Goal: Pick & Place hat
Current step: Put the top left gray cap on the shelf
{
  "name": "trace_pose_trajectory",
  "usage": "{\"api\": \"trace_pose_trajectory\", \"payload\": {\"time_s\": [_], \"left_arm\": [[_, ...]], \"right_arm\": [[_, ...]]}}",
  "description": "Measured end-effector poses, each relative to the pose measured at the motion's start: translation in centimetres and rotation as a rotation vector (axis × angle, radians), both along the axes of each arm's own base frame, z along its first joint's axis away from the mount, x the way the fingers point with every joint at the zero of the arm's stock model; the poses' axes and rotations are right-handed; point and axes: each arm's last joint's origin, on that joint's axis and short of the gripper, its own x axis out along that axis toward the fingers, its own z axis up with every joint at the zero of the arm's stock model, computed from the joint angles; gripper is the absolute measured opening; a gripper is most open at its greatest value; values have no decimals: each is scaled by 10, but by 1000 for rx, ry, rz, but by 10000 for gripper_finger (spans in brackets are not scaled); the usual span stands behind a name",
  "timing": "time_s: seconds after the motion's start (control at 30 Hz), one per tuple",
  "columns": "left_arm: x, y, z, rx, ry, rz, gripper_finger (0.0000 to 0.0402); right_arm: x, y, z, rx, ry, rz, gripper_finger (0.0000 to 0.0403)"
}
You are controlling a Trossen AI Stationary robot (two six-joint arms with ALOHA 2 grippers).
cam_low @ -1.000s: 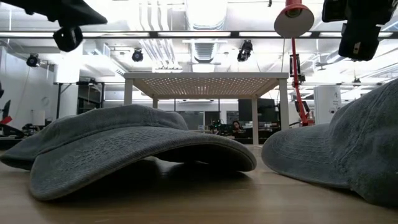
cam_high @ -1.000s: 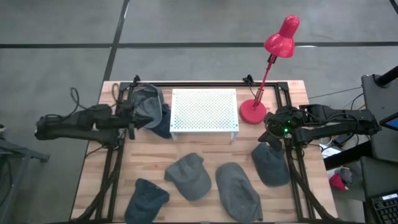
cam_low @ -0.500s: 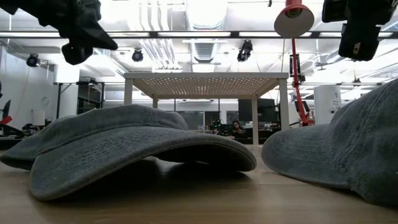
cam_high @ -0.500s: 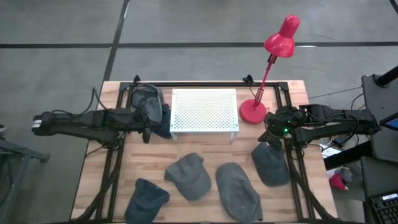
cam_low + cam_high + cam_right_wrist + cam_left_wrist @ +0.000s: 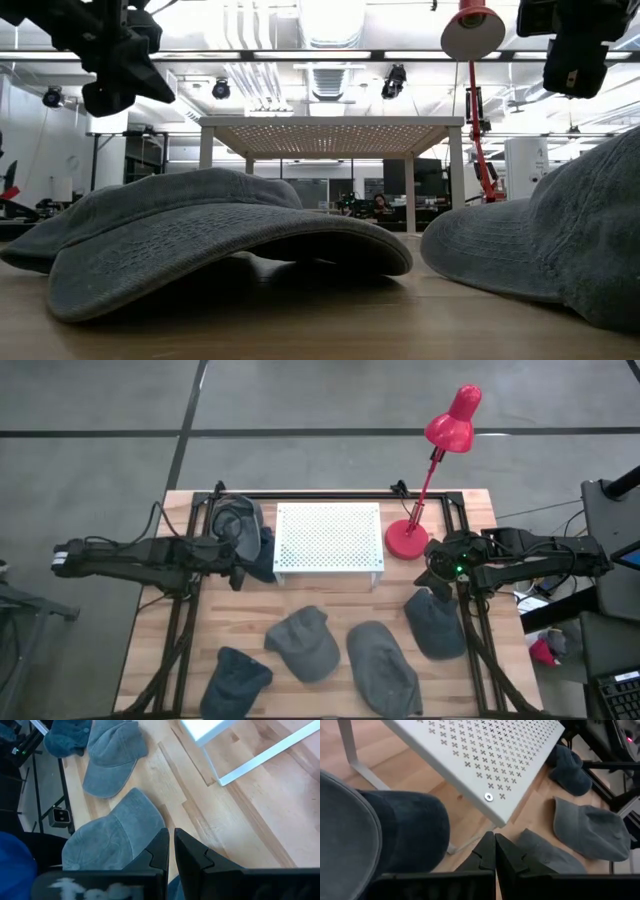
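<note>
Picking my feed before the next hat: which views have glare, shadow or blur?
Low view: bright ceiling lights behind, dark shade under the nearest grey denim cap's brim. Left wrist view: another cap looms soft and close. High view: evenly lit, white perforated metal stand free of glare.
</note>
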Motion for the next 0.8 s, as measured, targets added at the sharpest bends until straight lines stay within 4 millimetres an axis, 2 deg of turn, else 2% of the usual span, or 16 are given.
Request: {"api": "trace_pose_trajectory", "payload": {"time_s": [0.37, 0.8], "left_arm": [[11, -11, 5, -35, 89, -64, 0], [46, -14, 11, -39, 370, -23, 0]], "right_arm": [[0, -1, 0, -17, 0, -20, 27], [0, -1, 0, -18, 1, -19, 27]]}}
